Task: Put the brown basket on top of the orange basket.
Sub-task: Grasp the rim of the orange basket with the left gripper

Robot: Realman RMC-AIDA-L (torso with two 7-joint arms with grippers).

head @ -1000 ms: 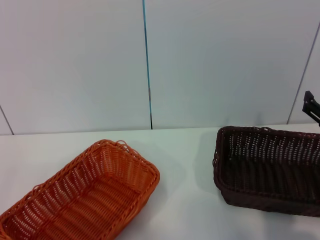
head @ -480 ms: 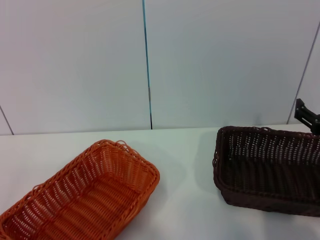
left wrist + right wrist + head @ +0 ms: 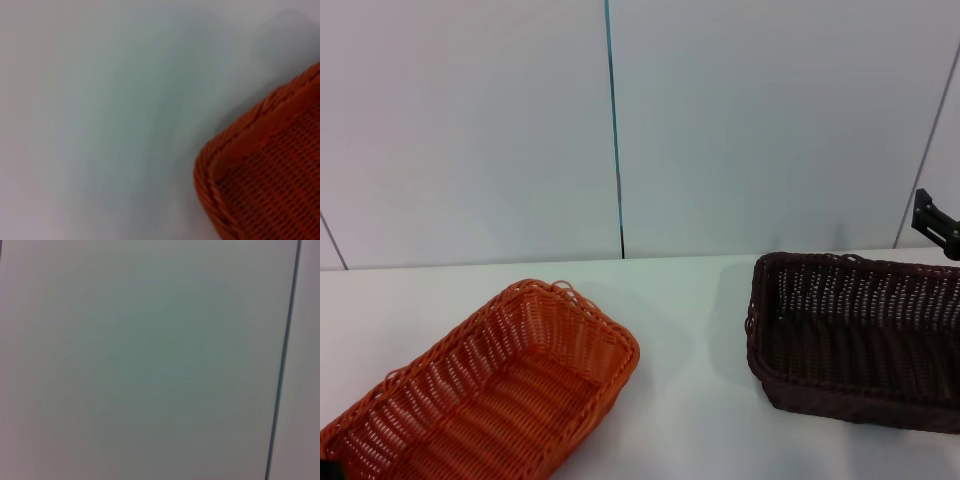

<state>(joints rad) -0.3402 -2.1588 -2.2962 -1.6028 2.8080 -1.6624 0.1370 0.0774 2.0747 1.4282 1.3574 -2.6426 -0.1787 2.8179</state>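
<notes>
The orange basket point(image 3: 485, 385) lies on the white table at the front left, set at an angle and empty. One of its corners fills part of the left wrist view point(image 3: 265, 170), seen from close above. The brown basket point(image 3: 860, 340) stands on the table at the right, empty and partly cut off by the picture's edge. The two baskets are well apart. A black part of my right gripper point(image 3: 934, 222) shows at the right edge, just above and behind the brown basket's far rim and not touching it. My left gripper just enters the view at the bottom left corner.
The white table point(image 3: 685, 330) runs between the baskets. A pale panelled wall point(image 3: 620, 130) with a dark seam stands right behind the table's far edge. The right wrist view shows only this wall point(image 3: 150, 360).
The black part of my right gripper has shifted a little to the left at the right edge. A small dark spot has appeared at the bottom left corner. Both baskets have stayed put.
</notes>
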